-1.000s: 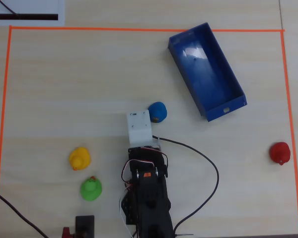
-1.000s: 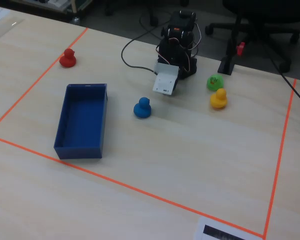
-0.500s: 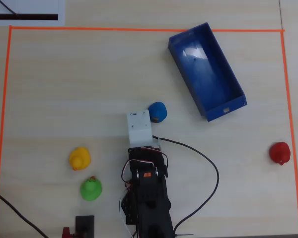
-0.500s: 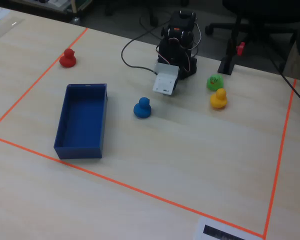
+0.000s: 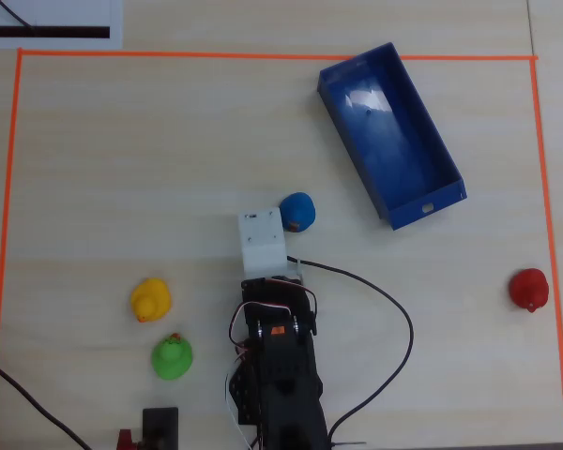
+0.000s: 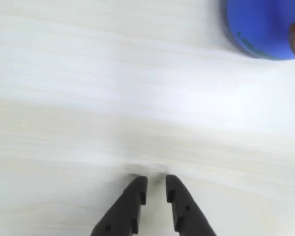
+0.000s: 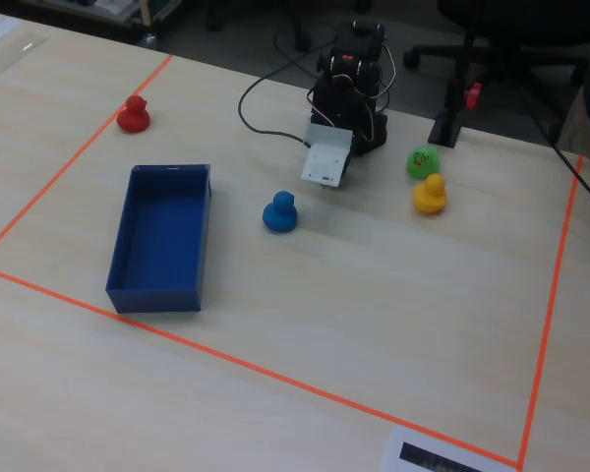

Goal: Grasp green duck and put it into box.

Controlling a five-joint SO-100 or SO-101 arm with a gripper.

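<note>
Overhead view showed the rounded, glossy green duck [image 5: 172, 357] on the pale wood-grain desk [image 5: 122, 169], just below the yellow duck [image 5: 151, 299] and left of the black arm [image 5: 277, 375]. Wrist view showed the hand [image 6: 156, 185] with its tapered black fingers [image 6: 132, 196] nearly closed, holding nothing, beside the smooth blue duck [image 6: 263, 27]. Well apart lay the rectangular, low-walled blue box [image 5: 390, 131], empty.

Pale wooden table [image 7: 393, 324]; office chair [image 7: 516, 29]
</note>
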